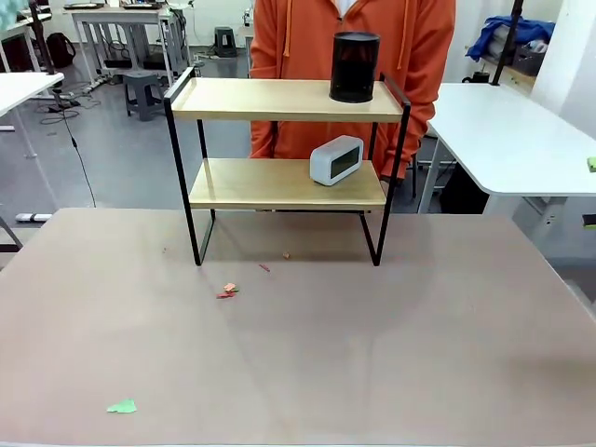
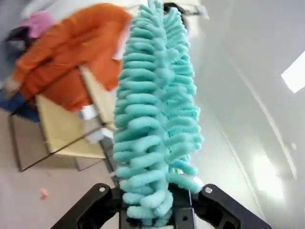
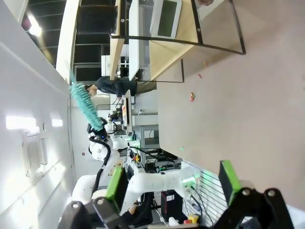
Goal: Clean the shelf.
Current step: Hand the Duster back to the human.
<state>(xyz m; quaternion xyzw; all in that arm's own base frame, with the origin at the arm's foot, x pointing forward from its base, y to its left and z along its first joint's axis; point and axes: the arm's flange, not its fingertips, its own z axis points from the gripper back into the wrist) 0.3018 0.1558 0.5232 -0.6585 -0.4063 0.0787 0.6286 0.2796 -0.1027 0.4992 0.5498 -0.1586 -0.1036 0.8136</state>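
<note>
The shelf (image 1: 279, 183) stands at the table's far middle, a black cylinder (image 1: 355, 67) on its top board and a white clock (image 1: 336, 159) on the lower one. In the left wrist view my left gripper (image 2: 155, 212) is shut on the base of a teal fluffy duster (image 2: 155, 109), held up in the air; the shelf (image 2: 57, 124) lies blurred beyond it. My right gripper (image 3: 172, 183) is open with nothing between its green pads (image 3: 116, 183), well back from the shelf (image 3: 164, 55). In that view the duster (image 3: 86, 107) stands raised on the left arm.
A person in an orange hoodie (image 1: 307, 37) stands right behind the shelf. Red and orange scraps (image 1: 228, 291) lie on the table (image 1: 419, 354) in front of the shelf, and a green scrap (image 1: 121, 406) lies near the front left. A white table (image 1: 512, 140) stands at the right.
</note>
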